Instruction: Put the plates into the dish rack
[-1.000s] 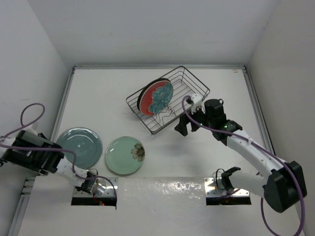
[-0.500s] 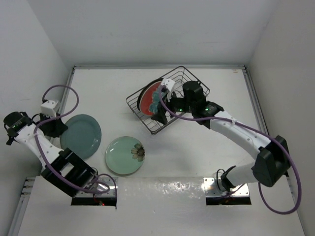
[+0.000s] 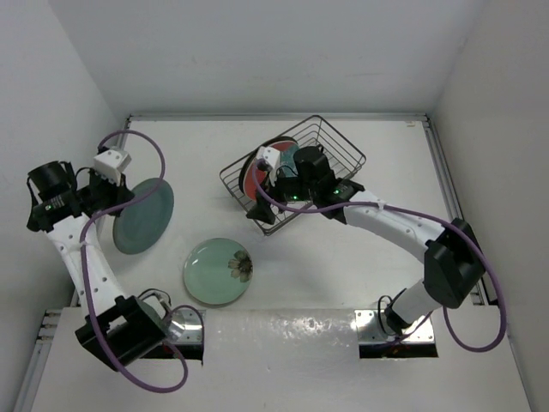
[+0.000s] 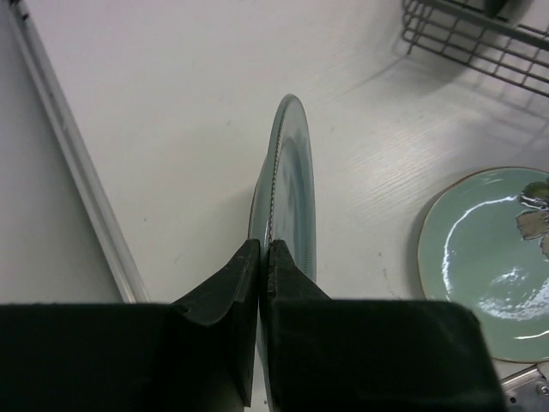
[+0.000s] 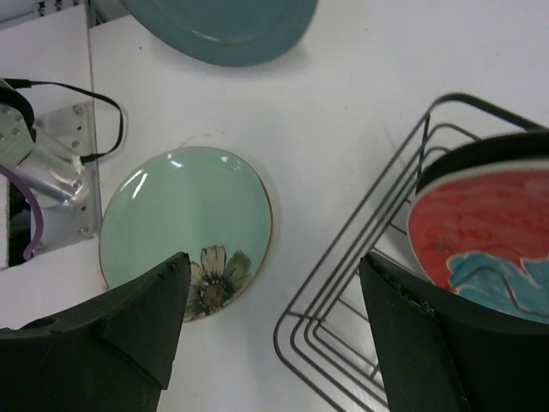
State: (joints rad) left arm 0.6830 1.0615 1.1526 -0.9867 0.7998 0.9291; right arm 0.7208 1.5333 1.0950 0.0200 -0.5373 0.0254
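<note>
My left gripper is shut on the near rim of a grey-blue plate, which is held tilted in the air at the table's left. In the left wrist view the fingers pinch the plate edge-on. A pale green flower plate lies flat near the front. A red-and-teal plate stands on edge in the dark wire dish rack. My right gripper hangs open and empty over the rack's near-left corner, with the red plate beside its right finger.
The pale green plate and the grey-blue plate both show below the right wrist. A metal rail runs along the table's left edge. White walls close in on three sides. Two arm base plates sit at the near edge.
My left arm swung up and back, shut on the grey-blue plate's rim and tilted it off the table. My right arm moved left over the rack's corner, jaws narrowing slightly.
</note>
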